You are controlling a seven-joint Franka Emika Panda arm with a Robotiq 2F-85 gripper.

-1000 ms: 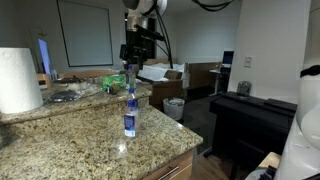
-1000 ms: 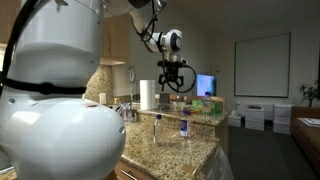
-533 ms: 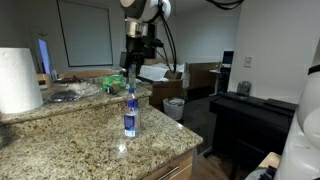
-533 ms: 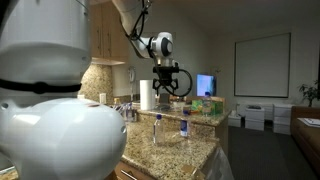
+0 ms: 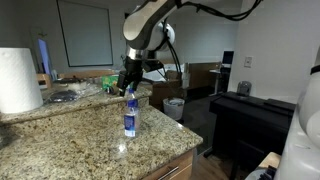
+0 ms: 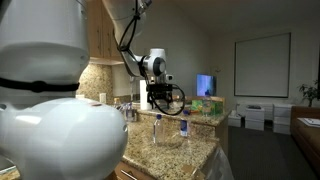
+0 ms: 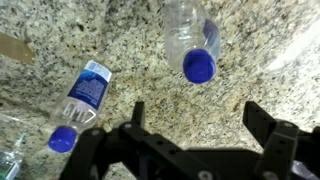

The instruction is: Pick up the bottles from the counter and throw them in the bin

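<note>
- While the tool [image 7: 197, 128] hangs jaws apart and empty, blue-labelled bottle [image 7: 82, 98] and second bottle [image 7: 188, 38] stand upright on the counter [image 7: 285, 45] beneath.
- Likely light, thin-walled, slick: pinch mid-body, below cap [image 7: 200, 67].

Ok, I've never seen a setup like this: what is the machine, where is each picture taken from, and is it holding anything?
It is a single robot arm ending in a two-fingered gripper. Two pictures come from cameras standing in the room; the third looks down from the arm's wrist. On the granite counter stand two small blue-capped bottles: the blue-labelled bottle and the second bottle. A paper-towel roll stands there too; a pale bin sits on the floor beyond. The gripper hangs open above the bottles and holds nothing.
</note>
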